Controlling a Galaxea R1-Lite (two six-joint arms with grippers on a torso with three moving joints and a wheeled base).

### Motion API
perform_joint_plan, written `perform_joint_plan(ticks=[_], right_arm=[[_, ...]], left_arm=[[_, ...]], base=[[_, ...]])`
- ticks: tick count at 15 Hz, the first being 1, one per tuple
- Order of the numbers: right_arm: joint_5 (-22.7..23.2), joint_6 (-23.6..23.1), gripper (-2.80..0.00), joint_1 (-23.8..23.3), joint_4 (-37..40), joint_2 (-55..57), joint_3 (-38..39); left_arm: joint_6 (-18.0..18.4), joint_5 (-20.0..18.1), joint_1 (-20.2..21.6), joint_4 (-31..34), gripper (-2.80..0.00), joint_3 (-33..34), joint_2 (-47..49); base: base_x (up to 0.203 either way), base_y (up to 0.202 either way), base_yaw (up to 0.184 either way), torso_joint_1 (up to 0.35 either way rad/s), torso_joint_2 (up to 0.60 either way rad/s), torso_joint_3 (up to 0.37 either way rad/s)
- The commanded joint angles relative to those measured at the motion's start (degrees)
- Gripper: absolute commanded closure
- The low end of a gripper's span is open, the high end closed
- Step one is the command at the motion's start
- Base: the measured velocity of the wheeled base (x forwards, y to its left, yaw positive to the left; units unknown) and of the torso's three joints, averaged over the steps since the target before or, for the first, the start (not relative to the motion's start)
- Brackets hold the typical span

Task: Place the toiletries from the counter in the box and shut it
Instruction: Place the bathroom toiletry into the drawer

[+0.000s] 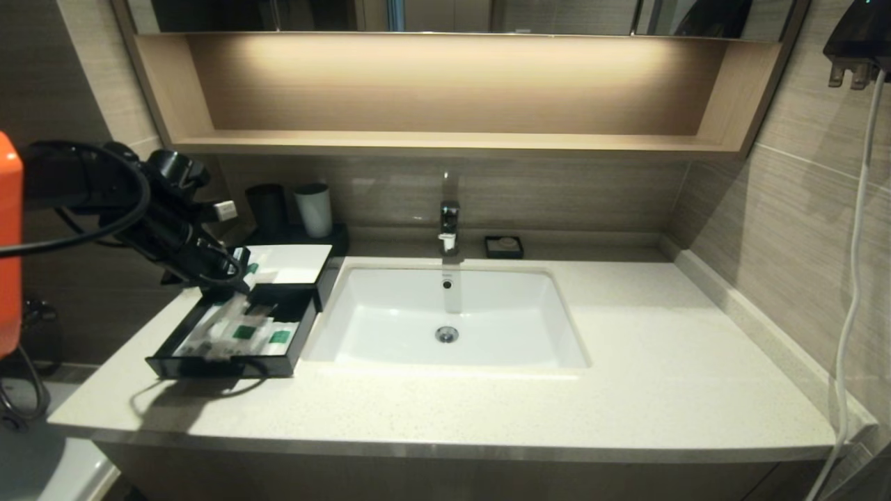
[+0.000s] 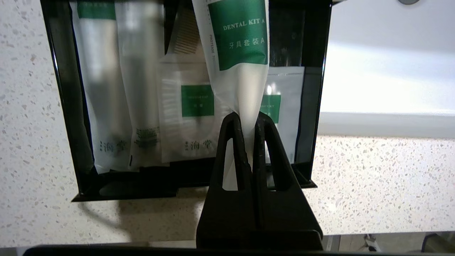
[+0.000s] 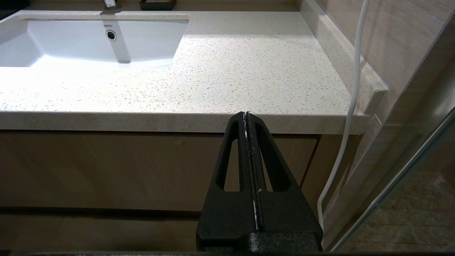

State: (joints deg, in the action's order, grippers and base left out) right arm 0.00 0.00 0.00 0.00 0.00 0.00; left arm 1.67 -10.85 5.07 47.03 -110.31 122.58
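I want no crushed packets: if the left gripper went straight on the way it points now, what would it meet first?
Probably the packets already lying in the box's open drawer. The left gripper, shut on the dental kit packet, points down into it; how far above them it is is unclear.

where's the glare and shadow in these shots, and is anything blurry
Head view: shelf strip light glows; the left gripper throws a shadow on the counter. Left wrist view: basin glares white; packets in the box look soft behind the sharper held packet. Right wrist view: glare beside the basin.
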Motion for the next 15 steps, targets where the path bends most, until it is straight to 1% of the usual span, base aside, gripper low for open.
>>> perform_joint_plan(ticks=[1,2,3,6,9,13,15], right_arm=[[0.0,0.0,0.0,0.0,0.0,0.0,0.0],[0.0,0.0,0.0,0.0,0.0,0.0,0.0],[0.0,0.0,0.0,0.0,0.0,0.0,0.0],[0.0,0.0,0.0,0.08,0.0,0.0,0.0],[0.0,0.0,0.0,0.0,0.0,0.0,0.0],[0.0,0.0,0.0,0.0,0.0,0.0,0.0],[0.0,0.0,0.0,0.0,0.0,0.0,0.0]], left_arm=[[0.08,0.0,-0.02,-1.67,0.0,0.01,0.48],[0.2,0.04,-0.18,-2.09,0.0,0.01,0.62],[0.34,0.04,-0.37,-1.09,0.0,0.06,0.24],[0.78,0.12,-0.5,5.06,0.0,0.19,-0.96],[3.46,0.04,-0.14,9.38,0.0,0.19,-1.34],[3.85,0.13,0.03,14.5,0.0,0.19,-1.64],[4.37,0.21,0.03,15.29,0.0,0.16,-0.81]], base=[[0.0,0.0,0.0,0.0,0.0,0.0],[0.0,0.0,0.0,0.0,0.0,0.0],[0.0,0.0,0.0,0.0,0.0,0.0],[0.0,0.0,0.0,0.0,0.0,0.0],[0.0,0.0,0.0,0.0,0.0,0.0],[0.0,0.0,0.0,0.0,0.0,0.0],[0.0,0.0,0.0,0.0,0.0,0.0]])
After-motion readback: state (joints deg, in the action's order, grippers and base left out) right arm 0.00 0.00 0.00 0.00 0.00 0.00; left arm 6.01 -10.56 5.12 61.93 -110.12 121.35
